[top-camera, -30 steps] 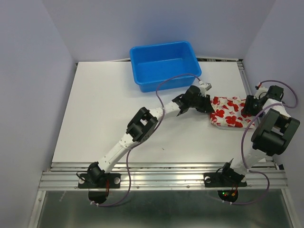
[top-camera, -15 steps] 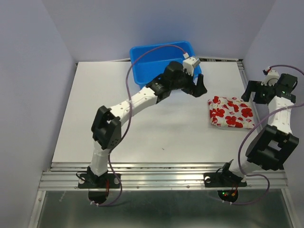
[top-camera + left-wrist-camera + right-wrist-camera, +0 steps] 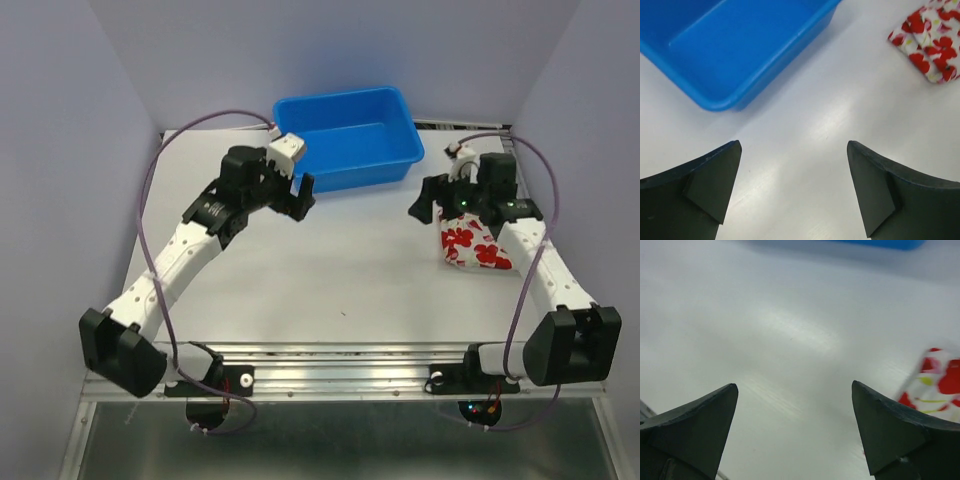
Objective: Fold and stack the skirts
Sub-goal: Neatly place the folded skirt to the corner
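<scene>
A: While both grippers hover over bare table, which step would you say is in hand?

B: Drawing back after setting down the folded skirt, I'd judge. The red-flowered skirt (image 3: 480, 250) lies folded into a compact rectangle near the right edge of the table (image 3: 330, 270), nearer the arms than the right end of the blue tub (image 3: 360, 168). The right gripper (image 3: 421, 203) hangs just left of it, jaws spread wide and holding nothing. The left gripper (image 3: 299, 198) is just as wide and empty, near the tub's front-left corner.

A: And the next move?

B: Bringing both empty arms the rest of the way back.

A: Is there another skirt?

B: I cannot tell. The tub's floor looks bare, and white cloth on a white table would barely show. The right arm covers the flowered skirt's far edge, so whether anything lies beneath is unclear. The right wrist view is blurred and cuts the skirt off at the frame edge.
</scene>
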Action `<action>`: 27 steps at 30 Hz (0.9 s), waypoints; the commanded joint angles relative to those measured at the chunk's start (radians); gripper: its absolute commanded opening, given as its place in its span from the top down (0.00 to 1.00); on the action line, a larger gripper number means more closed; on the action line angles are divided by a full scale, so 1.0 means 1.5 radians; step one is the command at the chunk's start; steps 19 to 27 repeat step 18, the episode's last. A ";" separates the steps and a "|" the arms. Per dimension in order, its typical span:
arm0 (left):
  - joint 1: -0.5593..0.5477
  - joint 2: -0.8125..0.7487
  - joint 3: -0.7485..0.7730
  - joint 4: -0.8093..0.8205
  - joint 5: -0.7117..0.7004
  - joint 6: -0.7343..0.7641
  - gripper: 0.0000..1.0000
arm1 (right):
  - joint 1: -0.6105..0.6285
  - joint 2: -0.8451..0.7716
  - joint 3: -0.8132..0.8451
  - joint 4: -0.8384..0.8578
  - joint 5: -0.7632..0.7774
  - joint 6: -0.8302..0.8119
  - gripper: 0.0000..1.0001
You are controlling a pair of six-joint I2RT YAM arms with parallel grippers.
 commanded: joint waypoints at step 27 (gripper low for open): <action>0.050 -0.165 -0.310 0.011 -0.056 0.052 0.01 | 0.189 -0.063 -0.243 0.148 0.070 0.061 0.00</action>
